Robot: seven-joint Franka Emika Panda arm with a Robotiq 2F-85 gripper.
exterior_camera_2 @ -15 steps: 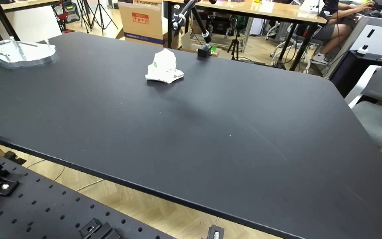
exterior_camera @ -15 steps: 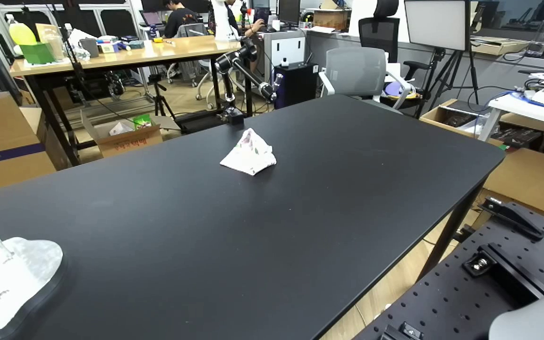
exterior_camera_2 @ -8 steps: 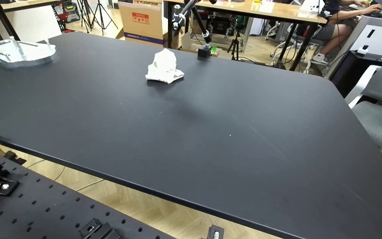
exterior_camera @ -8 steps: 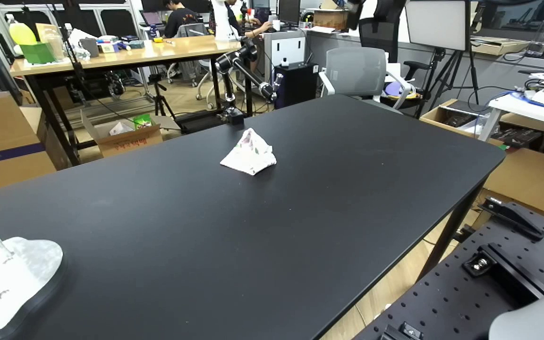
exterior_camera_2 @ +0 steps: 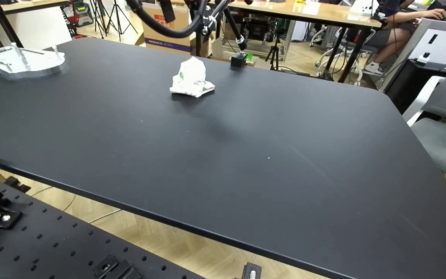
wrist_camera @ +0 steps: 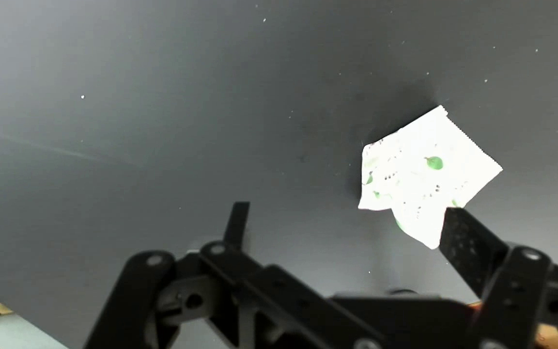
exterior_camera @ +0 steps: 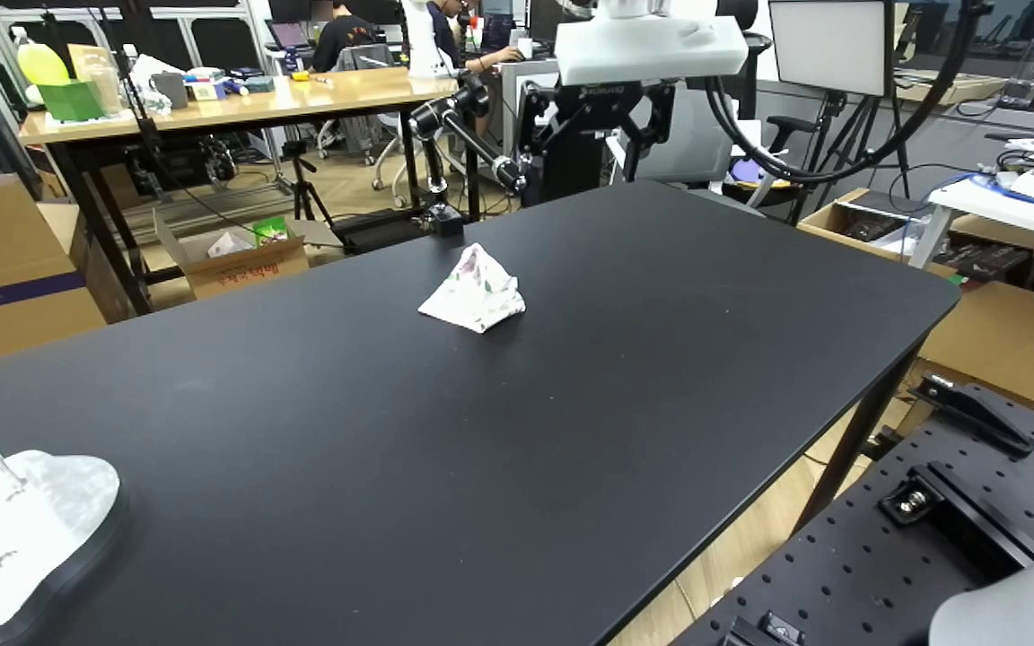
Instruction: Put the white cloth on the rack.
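Observation:
The white cloth (exterior_camera: 474,292) with green leaf prints stands crumpled in a peak on the black table. It also shows in an exterior view (exterior_camera_2: 191,77) and in the wrist view (wrist_camera: 424,169). The rack, a white board with upright pegs (exterior_camera: 50,511), stands at the table's left; it also shows in an exterior view (exterior_camera_2: 33,64). My gripper (exterior_camera: 584,166) hangs above the table, its fingers spread with nothing between them. In the wrist view the gripper (wrist_camera: 347,207) is open, and its right finger overlaps the cloth's lower edge in the picture. Whether they touch cannot be told, but the gripper appears well above.
The black table (exterior_camera: 373,431) carries the cloth and rack. A black jointed stand (exterior_camera_2: 239,60) is fixed at the far edge near the cloth. A perforated black base plate (exterior_camera: 840,556) lies along the near edge. A grey chair (exterior_camera: 674,135) stands beyond the table.
My gripper and its cable have come down into an exterior view from above, and the arm's cable has entered at the top of both exterior views. The cloth and rack have not moved.

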